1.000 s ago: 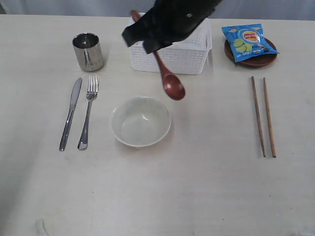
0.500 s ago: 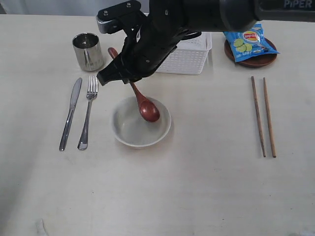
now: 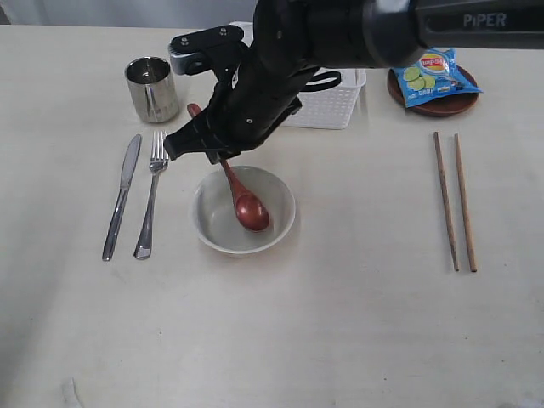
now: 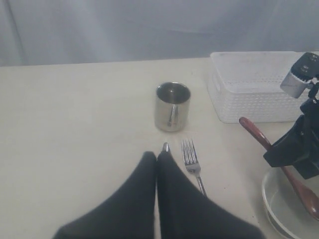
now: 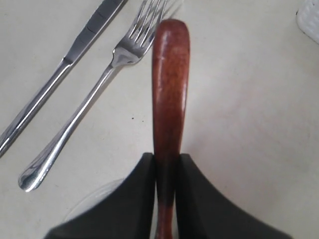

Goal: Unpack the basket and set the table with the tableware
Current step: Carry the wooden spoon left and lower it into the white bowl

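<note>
Your right gripper point(image 3: 219, 150) has reached across the middle, and its jaws are pinched narrowly on the handle of the spoon point(image 3: 244, 202). The right wrist view shows both fingers pressed flat against the red-brown handle, with the handle's end sticking out past them. The spoon is tilted: its head is down inside the bowl point(image 3: 207, 228), and its handle slants up over the far rim towards the cup point(image 3: 152, 88). Whether the head actually touches the bowl's bottom, you cannot tell from here.

Your left gripper point(image 4: 157, 160) is closed on nothing, its fingers meeting at the tips (it appears only in its own wrist view). It hangs high above the table point(image 3: 340, 331).

The knife and the fork point(image 3: 150, 197) lie side by side left of the bowl, close together but apart, with the cup upright just beyond them. The basket point(image 3: 330, 107) stands at the far edge behind the bowl, half hidden by your right arm. The chopsticks point(image 3: 453, 201) lie parallel well to the right. Beyond them sits the plate point(image 3: 442, 107), with the chip bag point(image 3: 429, 71) lying on it.
</note>
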